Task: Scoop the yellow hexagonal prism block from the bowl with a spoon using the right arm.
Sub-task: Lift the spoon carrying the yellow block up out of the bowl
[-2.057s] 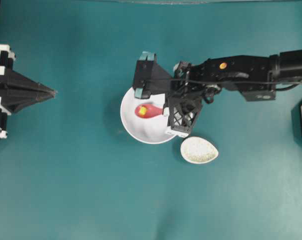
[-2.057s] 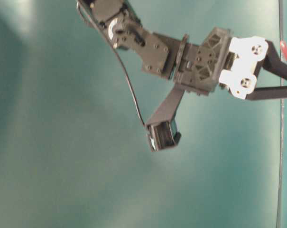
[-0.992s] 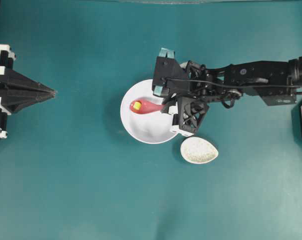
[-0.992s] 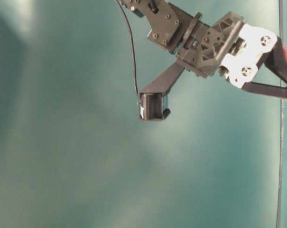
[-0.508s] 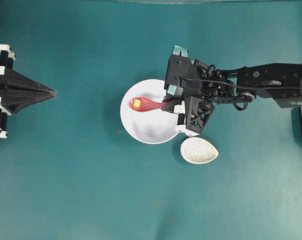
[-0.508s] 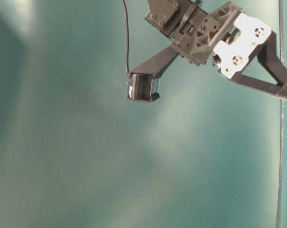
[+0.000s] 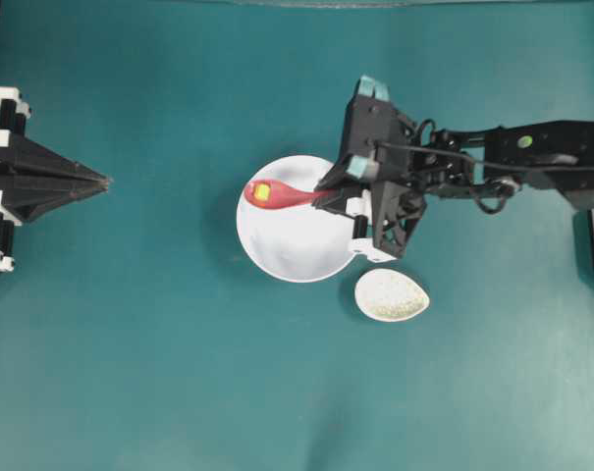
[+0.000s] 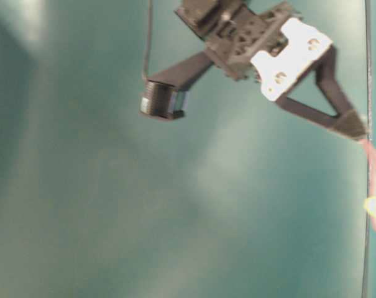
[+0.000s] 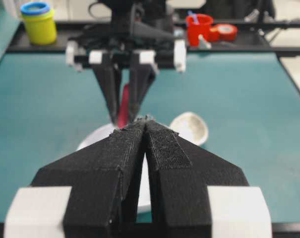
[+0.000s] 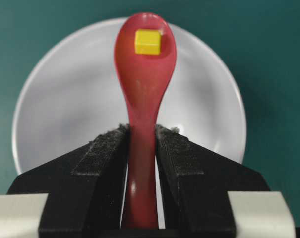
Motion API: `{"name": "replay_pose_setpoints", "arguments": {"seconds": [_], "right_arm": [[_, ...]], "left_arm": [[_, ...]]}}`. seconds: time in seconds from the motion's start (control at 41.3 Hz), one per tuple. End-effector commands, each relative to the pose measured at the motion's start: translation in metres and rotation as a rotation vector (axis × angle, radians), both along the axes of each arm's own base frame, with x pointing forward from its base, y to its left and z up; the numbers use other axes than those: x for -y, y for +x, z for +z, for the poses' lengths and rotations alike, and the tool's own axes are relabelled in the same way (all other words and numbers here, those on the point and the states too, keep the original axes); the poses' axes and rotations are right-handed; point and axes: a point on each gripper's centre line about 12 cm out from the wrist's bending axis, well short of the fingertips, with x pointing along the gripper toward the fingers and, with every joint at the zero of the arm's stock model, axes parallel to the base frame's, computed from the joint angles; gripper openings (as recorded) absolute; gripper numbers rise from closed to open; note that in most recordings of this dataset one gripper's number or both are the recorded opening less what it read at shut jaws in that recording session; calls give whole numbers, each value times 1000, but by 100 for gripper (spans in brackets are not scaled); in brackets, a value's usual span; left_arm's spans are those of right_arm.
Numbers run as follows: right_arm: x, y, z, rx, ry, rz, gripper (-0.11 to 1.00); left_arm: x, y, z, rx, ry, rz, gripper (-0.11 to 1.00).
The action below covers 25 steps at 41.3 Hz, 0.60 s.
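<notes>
Right wrist view: right claw (image 10: 141,148) clamped on spoon (image 10: 143,94), yellow block (image 10: 148,42) aboard, seemingly above bowl (image 10: 55,114).

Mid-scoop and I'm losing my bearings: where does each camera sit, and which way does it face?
Overhead: looks straight down on the bowl, spoon rest and both arms.
Table-level: close and blurred, shows the right gripper with the spoon at the frame edge.
Left wrist: behind the shut left gripper, facing the right arm.
Right wrist: behind the jaws, looking along the spoon to the yellow block.
All four show the spoon.
</notes>
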Motion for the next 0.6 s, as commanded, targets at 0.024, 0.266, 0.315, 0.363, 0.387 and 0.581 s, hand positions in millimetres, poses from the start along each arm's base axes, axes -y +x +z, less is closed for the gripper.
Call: {"name": "replay_pose_setpoints", "arguments": {"seconds": [0.024, 0.266, 0.315, 0.363, 0.387, 0.581], "right_arm": [[-2, -5, 29, 75, -5, 2, 25], [-5, -29, 64, 75, -39, 40, 25], [-6, -36, 69, 68, -44, 46, 25], [-6, -40, 74, 69, -52, 51, 25], [-6, -43, 77, 73, -53, 52, 25], [-8, -61, 87, 101, -59, 54, 25]], "left_arm": [[0, 2, 4, 11, 3, -1, 0], [0, 2, 3, 8, 3, 1, 0], [0, 2, 3, 9, 3, 1, 0], [0, 2, 3, 6, 2, 0, 0], [0, 2, 3, 9, 3, 1, 0], [0, 2, 6, 26, 17, -1, 0]]}}
